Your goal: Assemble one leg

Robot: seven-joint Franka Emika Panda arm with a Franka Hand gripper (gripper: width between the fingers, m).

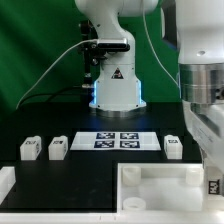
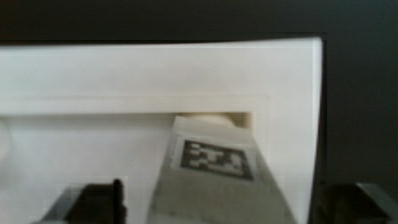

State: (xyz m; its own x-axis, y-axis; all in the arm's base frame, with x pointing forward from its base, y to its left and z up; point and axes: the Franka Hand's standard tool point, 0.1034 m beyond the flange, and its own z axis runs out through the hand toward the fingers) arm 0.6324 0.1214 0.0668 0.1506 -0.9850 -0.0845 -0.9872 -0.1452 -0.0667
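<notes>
Exterior view faces robot base across table (image 1: 90, 170), wrist view close above panel (image 2: 160, 75)

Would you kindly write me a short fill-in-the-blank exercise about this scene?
1. The marker board carries ____ tags.
2. To the exterior view's left of the marker board lie ____ legs.
3. In the wrist view the claw is ____, with a gap on each side of the tagged leg between its jaws.
4. That leg's far end meets the large white ____.

Missing words: four; two; open; panel.
</notes>
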